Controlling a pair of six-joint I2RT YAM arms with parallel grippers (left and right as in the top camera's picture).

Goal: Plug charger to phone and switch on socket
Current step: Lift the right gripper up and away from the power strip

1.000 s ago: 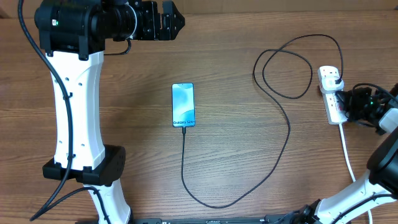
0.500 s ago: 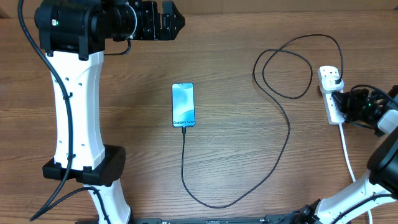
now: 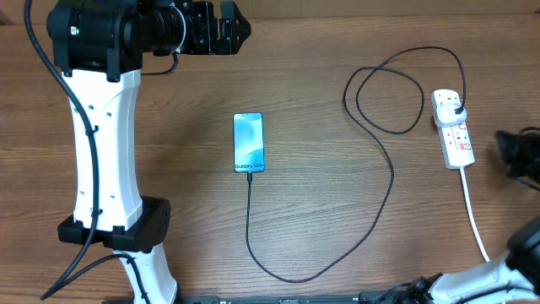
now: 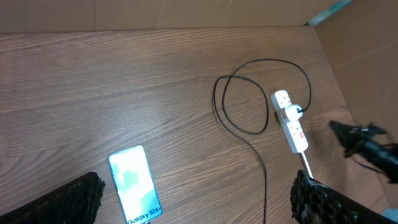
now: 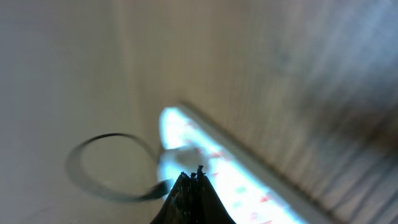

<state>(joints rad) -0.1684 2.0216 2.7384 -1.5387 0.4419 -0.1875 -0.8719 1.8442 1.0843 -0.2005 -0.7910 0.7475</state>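
Phone wording: the phone (image 3: 248,143), lying about midway across the bench, is showing "Galaxy S24+" in dark letters on its light blue screen.
Place of the wording: the line is running along the bottom end of the screen, the end pointing toward the near edge of the bench.
Clearest reading: the left wrist view is giving the letters largest, slanting with the phone.
Socket markings: the socket (image 3: 454,133), near the right edge of the bench, is carrying small red marks, too small to read.
Right wrist view: it is blurring everything; no text is legible.
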